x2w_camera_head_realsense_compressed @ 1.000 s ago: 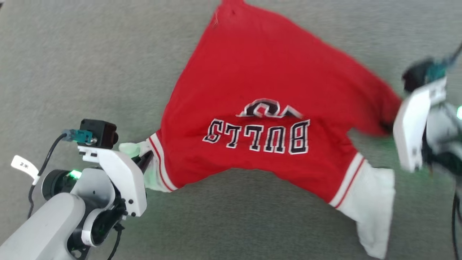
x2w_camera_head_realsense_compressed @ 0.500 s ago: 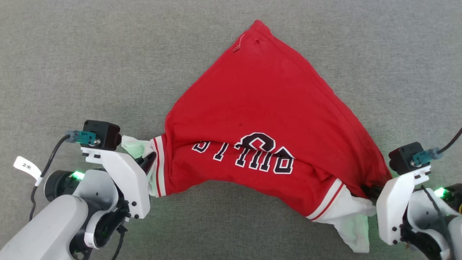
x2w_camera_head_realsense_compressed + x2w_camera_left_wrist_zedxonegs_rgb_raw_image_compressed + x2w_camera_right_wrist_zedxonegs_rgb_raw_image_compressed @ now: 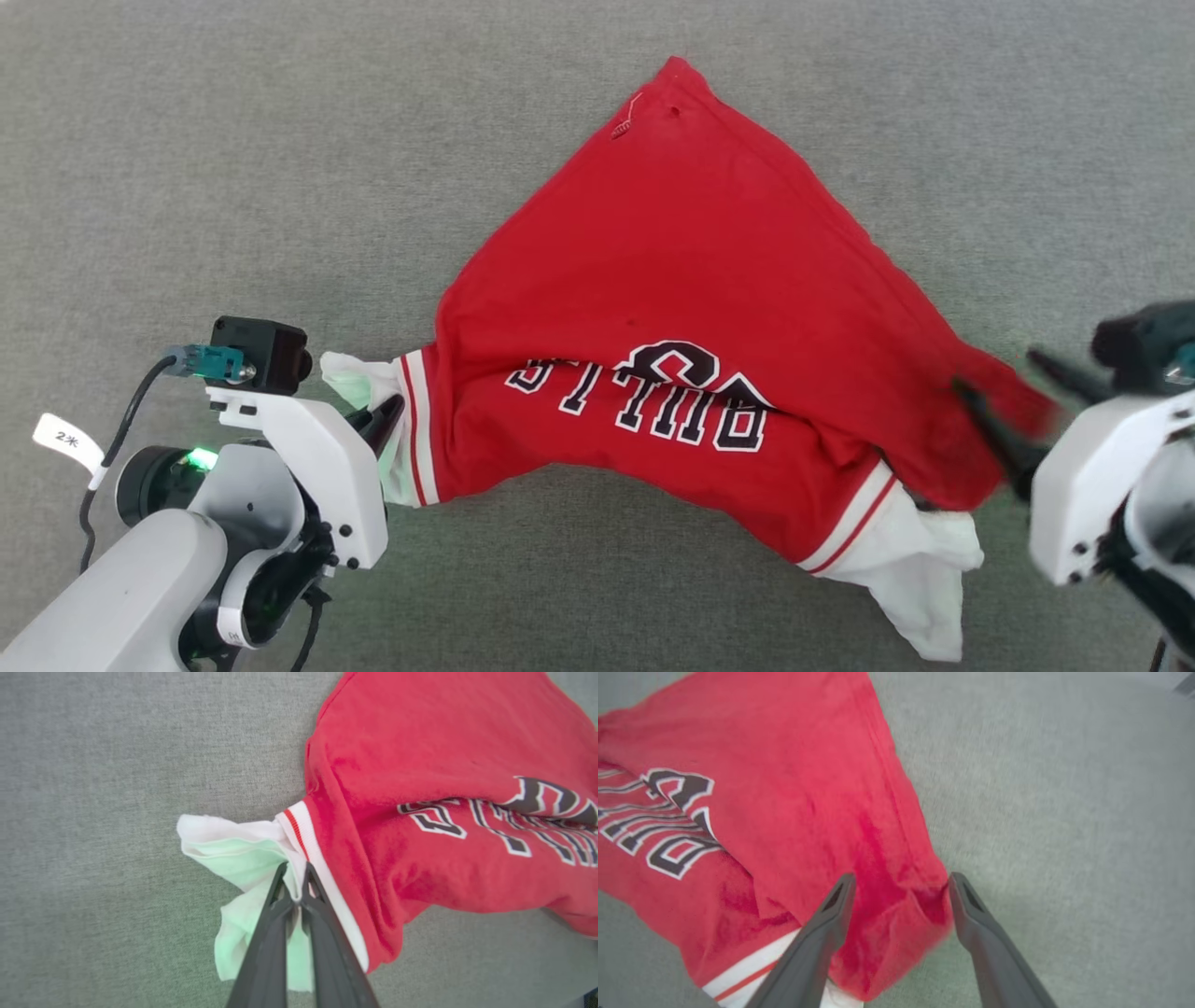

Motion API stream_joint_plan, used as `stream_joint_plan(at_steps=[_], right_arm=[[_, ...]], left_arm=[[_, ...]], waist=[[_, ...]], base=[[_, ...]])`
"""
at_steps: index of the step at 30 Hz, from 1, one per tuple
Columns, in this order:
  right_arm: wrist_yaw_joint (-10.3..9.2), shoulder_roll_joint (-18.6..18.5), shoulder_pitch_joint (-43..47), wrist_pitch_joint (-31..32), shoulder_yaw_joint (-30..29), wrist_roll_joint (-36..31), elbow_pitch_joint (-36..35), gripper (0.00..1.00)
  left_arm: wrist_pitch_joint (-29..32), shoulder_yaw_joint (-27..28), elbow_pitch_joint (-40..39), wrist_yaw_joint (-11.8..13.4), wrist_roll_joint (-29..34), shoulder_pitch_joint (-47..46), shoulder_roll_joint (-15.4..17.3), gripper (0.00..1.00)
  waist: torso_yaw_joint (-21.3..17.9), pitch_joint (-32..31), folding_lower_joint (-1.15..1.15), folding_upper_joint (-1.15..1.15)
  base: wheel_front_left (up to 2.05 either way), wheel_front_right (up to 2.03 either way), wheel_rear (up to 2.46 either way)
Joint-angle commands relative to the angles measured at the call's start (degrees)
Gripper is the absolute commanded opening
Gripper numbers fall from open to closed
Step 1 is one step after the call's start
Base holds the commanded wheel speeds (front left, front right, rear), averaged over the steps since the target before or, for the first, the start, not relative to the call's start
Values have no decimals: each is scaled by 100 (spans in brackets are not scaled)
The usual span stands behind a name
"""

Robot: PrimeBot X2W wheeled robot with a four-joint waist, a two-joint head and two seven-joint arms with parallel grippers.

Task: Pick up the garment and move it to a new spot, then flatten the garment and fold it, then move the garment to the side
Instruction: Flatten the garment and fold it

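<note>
Head view, garment: the garment (image 3: 691, 280) lies rumpled on the grey surface (image 3: 233, 140), lettering upside down to me.
Head view, left gripper (image 3: 383, 415): at the garment's white sleeve on my left.
Left wrist view, grip: my fingers clamp that sleeve beside its striped trim.
Right wrist view, right gripper (image 3: 900, 879): my fingers spread wide, straddling the garment's red corner without pinching it.

head: high over the garment (image 3: 672, 280), facing down, far enough to frame all of it | left wrist: low and close, facing the garment's white sleeve (image 3: 233, 840) | right wrist: low and close, facing the garment's red corner (image 3: 896, 905) | shared: the garment's lettering (image 3: 653, 401) in all three
</note>
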Motion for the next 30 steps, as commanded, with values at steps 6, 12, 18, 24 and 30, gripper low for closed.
stream_joint_plan(at_steps=[6, 12, 18, 24, 30], right_arm=[[-1, 103, -639, -149, -61, -343, -365, 100], [-1, 14, -1613, -444, 169, -366, 429, 100], [-1, -327, -2481, -588, 454, -297, 1578, 100], [-1, -678, -3529, -649, 1028, -11, 3151, 100], [-1, -962, -4487, -527, 1676, 272, 4634, 100]], left_arm=[[-67, -11, -40, -37, -53, -36, -95, 0], [-61, -194, 70, -234, 56, -258, -316, 0], [-32, -418, 212, -429, 145, -511, -615, 0], [-105, -605, 453, -650, 179, -755, -986, 0], [-187, -732, 697, -843, 161, -915, -1293, 0]], waist=[[237, 87, 0, 0], [703, 230, 0, 0], [1234, 338, 0, 0], [1810, 451, 0, 0], [2244, 564, 0, 0]], base=[[0, 0, 0], [0, 0, 0], [0, 0, 0], [0, 0, 0], [0, 0, 0]])
